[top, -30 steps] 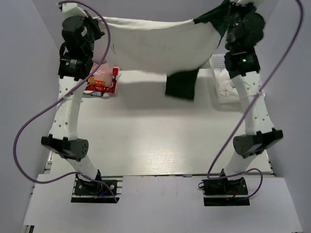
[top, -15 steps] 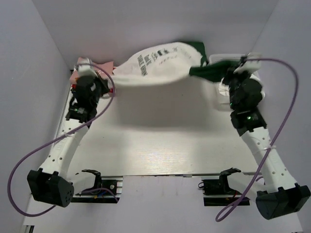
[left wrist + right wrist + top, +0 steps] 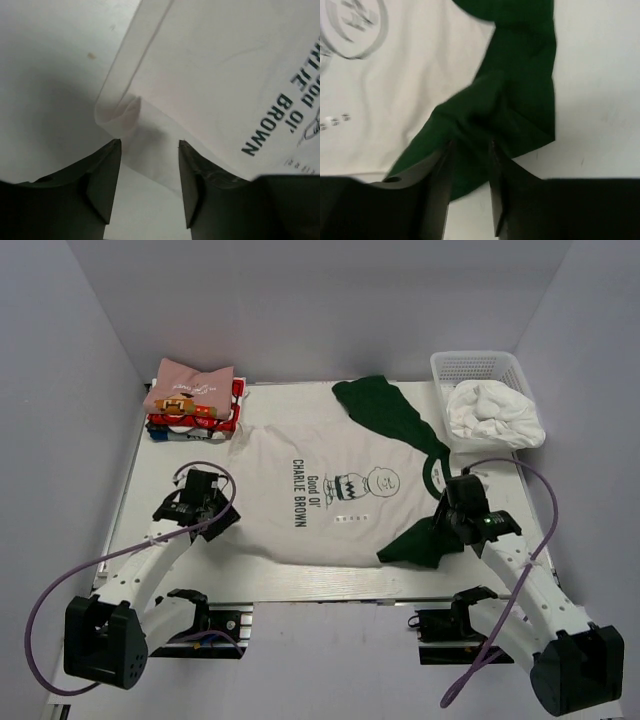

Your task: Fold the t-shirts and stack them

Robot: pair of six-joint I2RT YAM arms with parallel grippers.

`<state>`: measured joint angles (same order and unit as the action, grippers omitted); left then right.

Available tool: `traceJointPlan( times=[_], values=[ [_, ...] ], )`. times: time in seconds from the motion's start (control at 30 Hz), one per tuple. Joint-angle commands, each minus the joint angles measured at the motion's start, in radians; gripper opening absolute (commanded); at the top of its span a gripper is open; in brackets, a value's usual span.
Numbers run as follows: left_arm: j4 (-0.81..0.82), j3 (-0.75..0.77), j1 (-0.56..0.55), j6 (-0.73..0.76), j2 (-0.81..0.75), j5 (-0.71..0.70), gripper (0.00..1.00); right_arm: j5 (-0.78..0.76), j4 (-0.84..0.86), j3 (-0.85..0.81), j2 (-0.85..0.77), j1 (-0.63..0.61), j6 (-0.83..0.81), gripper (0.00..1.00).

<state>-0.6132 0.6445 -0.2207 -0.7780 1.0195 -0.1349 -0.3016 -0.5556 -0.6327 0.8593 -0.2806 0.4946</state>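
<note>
1. Top external view: the off-white shirt [image 3: 330,490] lies spread flat in the middle of the surface [image 3: 170,465], with the print facing up. I judge it is laid open like this so that the folding can start from a smooth cloth.
2. Its long axis runs across the surface from left to right. The hem points to my left side and the green neckband [image 3: 430,475] to my right side. One green sleeve reaches toward the far edge, the other toward the near edge.
3. My left tool [image 3: 150,145] is released: the jaws stand apart just behind the hem corner [image 3: 120,110], which is a little rolled over.
4. My right tool [image 3: 469,145] sits over the near sleeve [image 3: 520,100], which is rumpled. The jaws are a little apart, so I judge it released too.
5. The folded shirts [image 3: 190,400] are stacked at the far left corner, probably as the place for the pile. A white shirt [image 3: 495,410] waits in the basket [image 3: 480,365] at the far right.
</note>
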Motion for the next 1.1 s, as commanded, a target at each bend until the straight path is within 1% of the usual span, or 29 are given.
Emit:
traceJointPlan(
  times=[0.0, 0.03, 0.07, 0.1, 0.13, 0.17, 0.2, 0.23, 0.27, 0.3, 0.33, 0.37, 0.43, 0.53, 0.63, 0.7, 0.73, 0.77, 0.83, 0.87, 0.93, 0.97, 1.0, 1.03, 1.07],
  values=[
    [-0.196, 0.009, -0.002, -0.076, 0.019, 0.026, 0.61, 0.048, -0.188, 0.031, 0.035, 0.001, 0.149, 0.47],
    [-0.239, 0.02, -0.002, -0.076, 0.019, 0.017, 0.61, 0.047, -0.238, 0.025, 0.03, 0.001, 0.182, 0.49],
    [-0.319, 0.042, -0.002, -0.102, 0.005, 0.017, 0.61, 0.059, -0.251, 0.01, 0.008, 0.001, 0.188, 0.49],
    [-0.341, 0.053, -0.002, -0.102, -0.007, 0.017, 0.61, 0.067, -0.262, -0.011, -0.008, 0.003, 0.187, 0.51],
    [-0.361, 0.064, -0.002, -0.102, -0.025, 0.07, 0.63, 0.046, -0.308, -0.022, -0.023, 0.003, 0.212, 0.51],
    [-0.379, 0.075, -0.002, -0.113, -0.057, 0.087, 0.63, 0.035, -0.317, -0.042, -0.07, 0.003, 0.208, 0.52],
    [-0.379, 0.075, -0.002, -0.113, -0.076, 0.101, 0.71, 0.024, -0.313, -0.057, -0.086, 0.006, 0.203, 0.55],
    [-0.367, 0.075, -0.002, -0.113, -0.094, 0.112, 0.82, 0.007, -0.294, -0.065, -0.115, 0.006, 0.167, 0.59],
    [-0.355, 0.075, -0.002, -0.113, -0.111, 0.112, 0.92, 0.006, -0.282, -0.068, -0.132, 0.006, 0.154, 0.7],
    [-0.326, 0.075, -0.002, -0.113, -0.12, 0.112, 1.0, 0.01, -0.249, -0.065, -0.146, 0.006, 0.142, 0.76],
    [-0.326, 0.075, -0.002, -0.113, -0.121, 0.083, 1.0, 0.013, -0.233, -0.064, -0.143, 0.006, 0.11, 0.78],
    [-0.313, 0.089, -0.002, -0.104, -0.121, 0.083, 1.0, 0.024, -0.216, -0.061, -0.134, 0.006, 0.099, 0.8],
    [-0.313, 0.11, -0.002, -0.093, -0.066, 0.072, 1.0, 0.042, -0.208, -0.061, -0.106, 0.004, 0.095, 0.8],
    [-0.313, 0.101, -0.002, -0.07, -0.009, 0.093, 0.98, 0.076, -0.208, -0.042, -0.045, 0.003, 0.096, 0.8],
    [-0.266, 0.051, -0.002, -0.07, 0.051, 0.093, 0.97, 0.046, -0.219, -0.013, 0.0, 0.007, 0.133, 0.81],
    [-0.225, 0.041, -0.002, -0.07, 0.089, 0.116, 0.96, 0.007, -0.216, 0.005, 0.017, 0.007, 0.177, 0.86],
    [-0.191, 0.041, -0.002, -0.07, 0.103, 0.116, 0.96, 0.012, -0.207, 0.025, 0.027, 0.006, 0.182, 0.88],
    [-0.178, 0.041, -0.002, -0.07, 0.119, 0.126, 0.91, 0.018, -0.198, 0.033, 0.035, 0.008, 0.2, 0.89],
    [-0.158, 0.063, -0.002, -0.07, 0.152, 0.126, 0.87, 0.033, -0.193, 0.05, 0.075, 0.009, 0.206, 0.89],
    [-0.146, 0.063, -0.002, -0.07, 0.152, 0.126, 0.81, 0.042, -0.193, 0.053, 0.081, 0.009, 0.209, 0.89],
    [-0.134, 0.063, -0.002, -0.07, 0.178, 0.115, 0.73, 0.048, -0.178, 0.067, 0.11, 0.008, 0.21, 0.89],
    [-0.134, 0.063, -0.002, -0.07, 0.179, 0.115, 0.57, 0.053, -0.172, 0.07, 0.115, 0.009, 0.219, 0.89],
    [-0.123, 0.054, -0.002, -0.07, 0.192, 0.115, 0.46, 0.058, -0.144, 0.085, 0.119, 0.008, 0.223, 0.89],
    [-0.123, 0.053, -0.002, -0.07, 0.192, 0.115, 0.35, 0.08, -0.115, 0.099, 0.129, 0.008, 0.225, 0.84],
    [-0.123, 0.053, -0.002, -0.07, 0.201, 0.115, 0.11, 0.113, -0.09, 0.102, 0.133, 0.011, 0.223, 0.8]
  ],
)
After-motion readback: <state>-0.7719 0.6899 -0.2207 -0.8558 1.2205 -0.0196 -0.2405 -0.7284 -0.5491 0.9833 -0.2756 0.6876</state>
